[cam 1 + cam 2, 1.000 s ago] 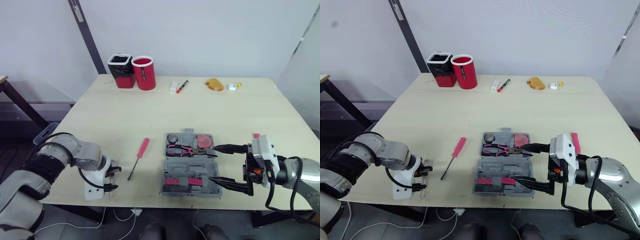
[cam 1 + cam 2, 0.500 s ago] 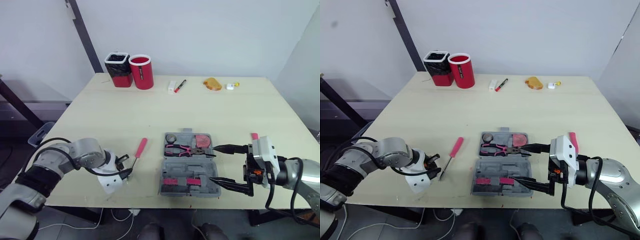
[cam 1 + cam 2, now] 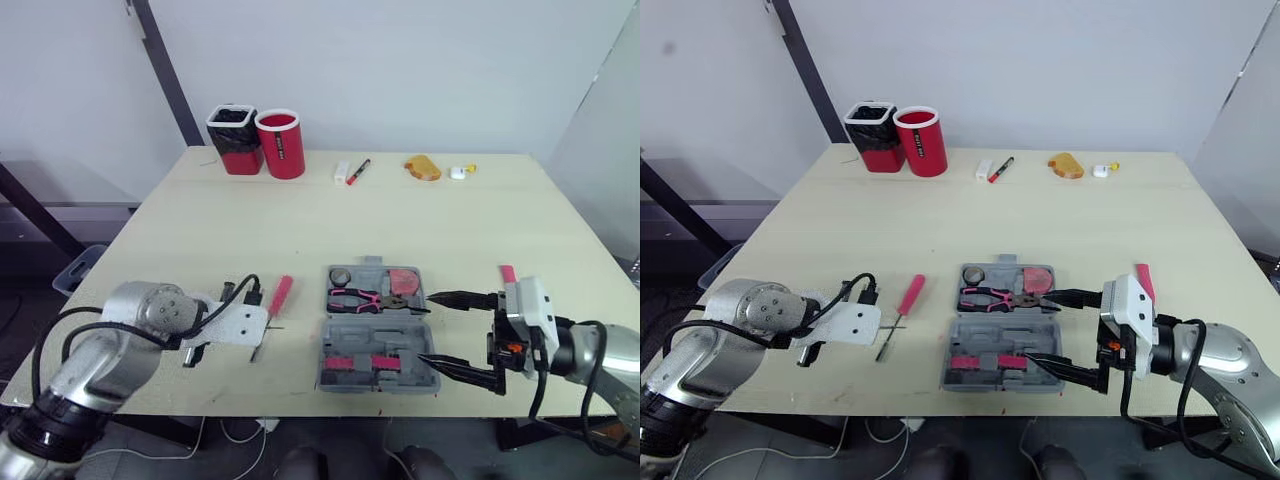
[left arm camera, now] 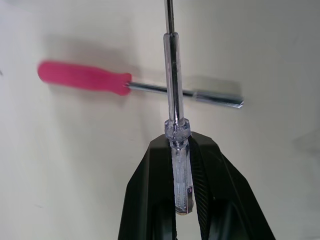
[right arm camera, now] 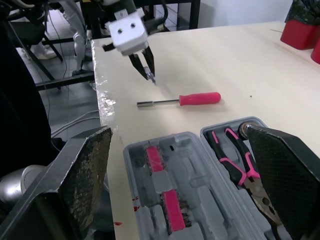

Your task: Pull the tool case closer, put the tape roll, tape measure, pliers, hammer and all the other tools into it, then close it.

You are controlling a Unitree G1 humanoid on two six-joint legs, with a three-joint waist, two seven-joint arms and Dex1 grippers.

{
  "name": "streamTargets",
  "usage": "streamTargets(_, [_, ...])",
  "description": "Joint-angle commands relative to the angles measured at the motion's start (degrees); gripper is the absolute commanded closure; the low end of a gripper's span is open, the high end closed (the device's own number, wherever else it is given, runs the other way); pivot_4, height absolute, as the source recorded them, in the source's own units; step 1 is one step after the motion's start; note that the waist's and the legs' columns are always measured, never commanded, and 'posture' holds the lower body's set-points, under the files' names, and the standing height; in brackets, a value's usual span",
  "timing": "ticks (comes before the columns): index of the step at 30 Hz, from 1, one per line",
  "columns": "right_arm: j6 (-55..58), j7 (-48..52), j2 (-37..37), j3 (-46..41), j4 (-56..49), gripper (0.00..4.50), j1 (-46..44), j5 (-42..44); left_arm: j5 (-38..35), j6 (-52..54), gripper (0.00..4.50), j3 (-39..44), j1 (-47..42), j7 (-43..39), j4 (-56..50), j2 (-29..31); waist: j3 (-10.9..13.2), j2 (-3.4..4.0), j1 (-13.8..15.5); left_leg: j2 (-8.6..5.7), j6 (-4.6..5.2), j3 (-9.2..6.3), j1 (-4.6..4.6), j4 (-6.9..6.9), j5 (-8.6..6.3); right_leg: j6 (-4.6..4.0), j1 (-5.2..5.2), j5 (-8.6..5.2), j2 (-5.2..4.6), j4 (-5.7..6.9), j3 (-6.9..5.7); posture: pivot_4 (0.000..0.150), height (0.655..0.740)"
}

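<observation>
Within the last second the left gripper point(image 4: 179, 145) came away from the near left edge of the table point(image 3: 400, 220) and swung inward. It now hung just above the steel shaft of the pink screwdriver point(image 3: 283, 294), which lay on the table just to the left of the tool case point(image 3: 380, 345). Its two fingers were clamped on a clear-handled tool point(image 4: 171, 60), probably a small screwdriver, which pointed forward out of the grip and crossed over the pink one. The case itself had not moved. It lay open near the front edge, with the pliers point(image 3: 365, 300) and two round items in its far half and pink-marked pieces in its near half. The right gripper point(image 3: 428, 327) also kept its place at the right side of the case, with its fingers spread wide and holding nothing. I judge from this that the clear tool was about to be set down on the table, not put in the case. The pink screwdriver remained outside, so at least two tools were left to pack before the lid could be closed. The carried tool passed close over the pink one, and it could knock it if the arm went lower.
</observation>
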Motion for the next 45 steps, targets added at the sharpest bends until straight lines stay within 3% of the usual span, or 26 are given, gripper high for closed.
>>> streamTargets(1, [-1.7, 0.0, 0.2, -1.3, -1.1, 0.0, 0.1, -0.2, -1.7, 21.9, 4.43, 2.5, -1.6, -0.7, -5.2, -2.2, 0.0, -0.02, -0.1, 0.0, 0.0, -0.03, 0.0, 0.0, 0.0, 0.0, 0.0, 0.0, 0.03, 0.0, -0.01, 0.15, 0.74])
streamTargets(5, [-2.1, -0.5, 0.9, -1.1, -1.3, 0.0, 0.3, -0.6, -6.6, 45.7, 4.43, 2.2, -4.2, 0.2, -7.7, -2.6, 0.1, -0.18, -0.3, 0.0, 0.0, -0.11, -0.01, 0.0, 0.0, 0.0, 0.0, -0.01, 0.06, 0.01, -0.01, 0.15, 0.74])
streamTargets(7, [-2.4, -0.8, 1.3, -1.0, -1.4, 0.0, 0.4, -0.7, -10.1, 60.9, 4.43, 5.6, -9.3, 3.1, -2.8, -5.2, 0.1, -0.21, -0.3, -0.01, 0.0, -0.2, -0.02, 0.0, 0.0, 0.0, 0.01, -0.01, 0.1, 0.02, -0.02, 0.15, 0.74])
streamTargets(9, [-2.5, -1.0, 1.4, -1.0, -1.7, 0.0, 0.6, -0.8, -13.0, 65.8, 4.43, 8.6, -11.3, 4.7, 0.7, -7.6, 0.1, -0.26, -0.3, -0.01, 0.0, -0.3, -0.05, 0.01, 0.0, 0.02, 0.02, -0.02, 0.17, 0.01, -0.03, 0.15, 0.74])
streamTargets(13, [-2.8, -1.5, 1.8, -0.7, -2.1, 0.0, 0.9, -1.1, -14.8, 65.8, 4.43, 13.8, -13.6, 11.7, 7.5, -13.9, 0.1, -0.27, -0.6, -0.01, 0.0, -0.54, -0.05, 0.0, 0.0, 0.01, 0.01, 0.0, 0.22, 0.03, 0.09, 0.15, 0.74])
streamTargets(17, [-3.1, -1.9, 2.3, 0.1, -2.2, 0.0, 1.0, -1.7, -17.2, 65.8, 4.43, 13.8, -16.2, 16.7, 11.5, -16.0, 0.2, -0.48, -0.5, -0.01, 0.0, -0.64, -0.07, 0.01, 0.0, -0.03, 0.02, 0.18, 0.25, 0.04, 0.01, 0.15, 0.74])
streamTargets(26, [-3.2, -2.4, 2.9, 0.7, -2.7, 0.0, 1.4, -2.6, -23.9, 65.8, 4.43, 7.1, -19.3, 28.3, 15.9, -14.6, 0.2, -0.5, -0.5, -0.02, -0.01, -0.68, -0.09, 0.0, 0.0, -0.08, 0.01, 0.21, 0.24, 0.03, 0.05, 0.15, 0.74])
streamTargets(35, [-3.3, -2.8, 2.8, 0.2, -3.7, 0.0, 3.0, -2.5, -29.6, 65.8, 4.43, 11.6, -18.7, 39.4, 21.7, -18.3, 0.2, -0.51, -0.5, -0.02, -0.01, -0.71, -0.09, 0.01, 0.0, -0.08, 0.02, 0.22, 0.24, 0.03, 0.03, 0.15, 0.74])
streamTargets(37, [-3.5, -2.7, 2.8, 0.2, -3.6, 0.0, 3.3, -2.7, -30.5, 65.8, 3.45, 12.4, -18.6, 41.9, 22.4, -18.8, 0.2, -0.5, -0.5, -0.02, -0.01, -0.7, -0.08, 0.01, 0.0, -0.08, 0.02, 0.22, 0.24, 0.04, 0.04, 0.15, 0.74])
streamTargets(38, [-3.5, -2.6, 2.8, 0.2, -3.6, 0.0, 3.4, -2.7, -31.2, 65.8, 3.22, 12.6, -18.5, 42.8, 22.4, -18.8, 0.2, -0.51, -0.5, -0.02, -0.01, -0.7, -0.07, 0.01, 0.0, -0.08, 0.02, 0.22, 0.24, 0.05, 0.04, 0.15, 0.74])
streamTargets(41, [-3.4, -2.6, 2.9, -0.1, -3.6, 0.0, 3.2, -2.3, -32.8, 65.8, 1.69, 14.2, -18.4, 45.9, 23.0, -19.0, 0.1, -0.53, -0.5, -0.02, -0.01, -0.72, -0.08, 0.01, 0.0, -0.08, 0.02, 0.22, 0.24, 0.05, 0.03, 0.15, 0.74])
streamTargets(42, [-3.5, -2.4, 2.9, -0.1, -3.6, 0.0, 3.1, -2.1, -33.4, 65.8, 1.49, 14.8, -18.3, 46.7, 23.3, -19.0, 0.1, -0.53, -0.5, -0.02, -0.01, -0.73, -0.09, 0.01, 0.0, -0.08, 0.02, 0.22, 0.24, 0.05, 0.02, 0.15, 0.74])
streamTargets(45, [-3.6, -2.1, 2.9, 0.1, -3.5, 0.0, 2.9, -1.9, -35.4, 65.8, 0.21, 15.8, -18.0, 48.6, 22.9, -19.0, 0.1, -0.53, -0.5, -0.02, -0.01, -0.72, -0.08, 0.01, 0.0, -0.08, 0.02, 0.22, 0.23, 0.04, 0.02, 0.15, 0.74])
